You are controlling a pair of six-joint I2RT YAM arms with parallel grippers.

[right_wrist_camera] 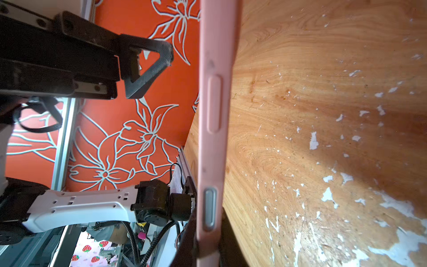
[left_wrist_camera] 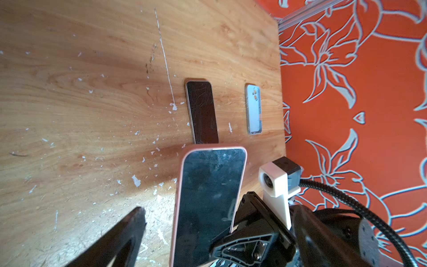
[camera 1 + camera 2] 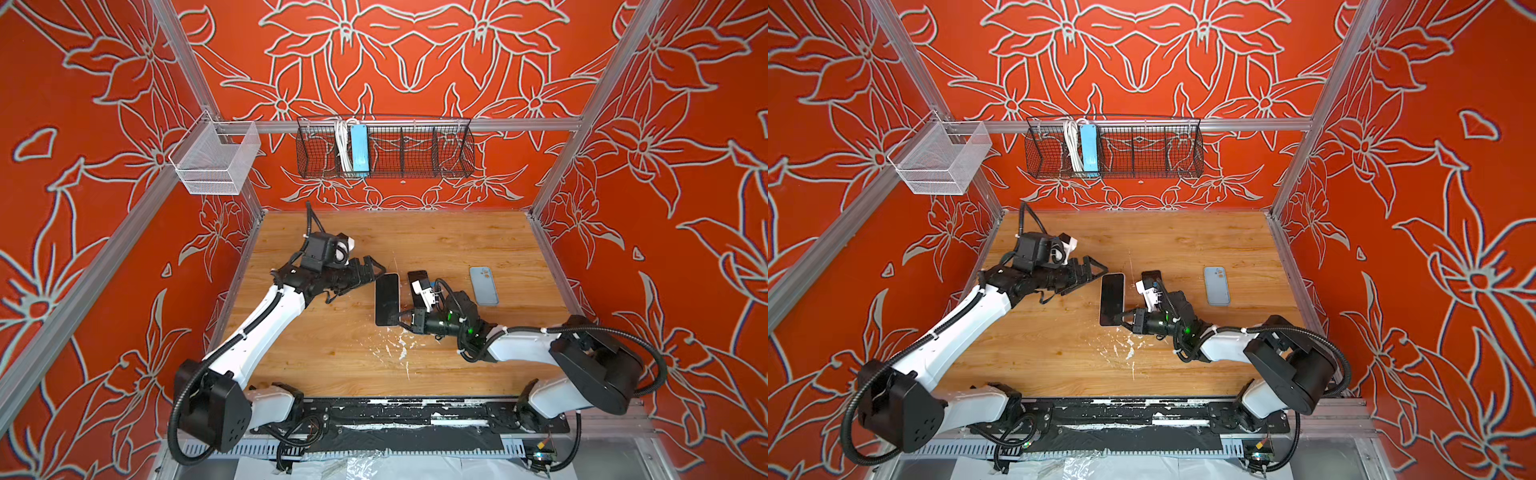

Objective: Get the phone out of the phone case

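Note:
A phone with a dark screen sits in a pink phone case (image 3: 387, 299) (image 3: 1112, 299), lifted off the wooden table. My right gripper (image 3: 401, 322) (image 3: 1126, 318) is shut on its near end; the right wrist view shows the case's pink side edge (image 1: 215, 115) running out from the right gripper (image 1: 208, 242). My left gripper (image 3: 376, 272) (image 3: 1098, 271) stands open at the far end. In the left wrist view the cased phone (image 2: 208, 198) lies between the spread fingers of the left gripper (image 2: 191, 238); I see no contact.
A bare black phone (image 3: 417, 277) (image 2: 202, 111) lies flat just right of the held one. A blue-grey empty case (image 3: 483, 286) (image 2: 254, 108) lies further right. A black wire basket (image 3: 386, 151) and a white mesh basket (image 3: 216, 160) hang on the walls.

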